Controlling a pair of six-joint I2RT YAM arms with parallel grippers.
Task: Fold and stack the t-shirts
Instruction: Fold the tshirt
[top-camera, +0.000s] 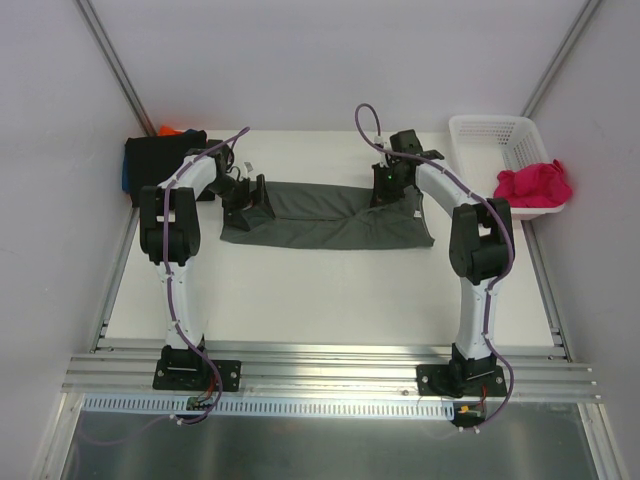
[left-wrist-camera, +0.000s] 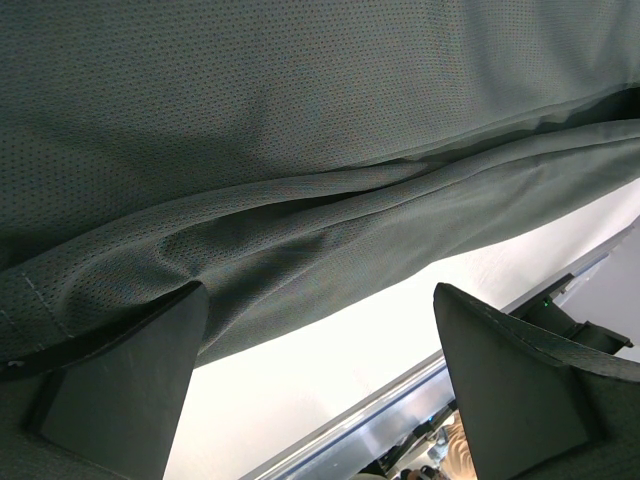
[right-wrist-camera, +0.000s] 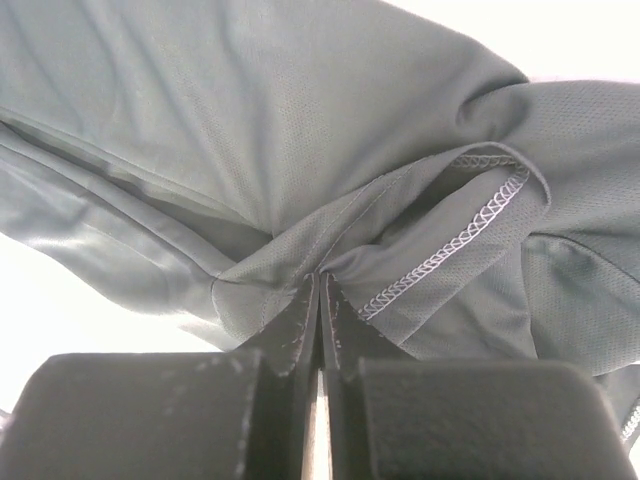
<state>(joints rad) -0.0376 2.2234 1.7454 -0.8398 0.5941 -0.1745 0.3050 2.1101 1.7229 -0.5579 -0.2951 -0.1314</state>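
The dark grey t-shirt (top-camera: 325, 215) lies near the far edge of the table (top-camera: 330, 295), right gripper (right-wrist-camera: 320, 285) pinched shut on a fold, left gripper (left-wrist-camera: 315, 300) wide open, empty, at its other end; we judge it limp, best gripped at hems.

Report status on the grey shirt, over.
Copy: right tool shut on grey shirt, far edge; left tool open at its left end. Nothing in the way; pink shirt sits in basket.
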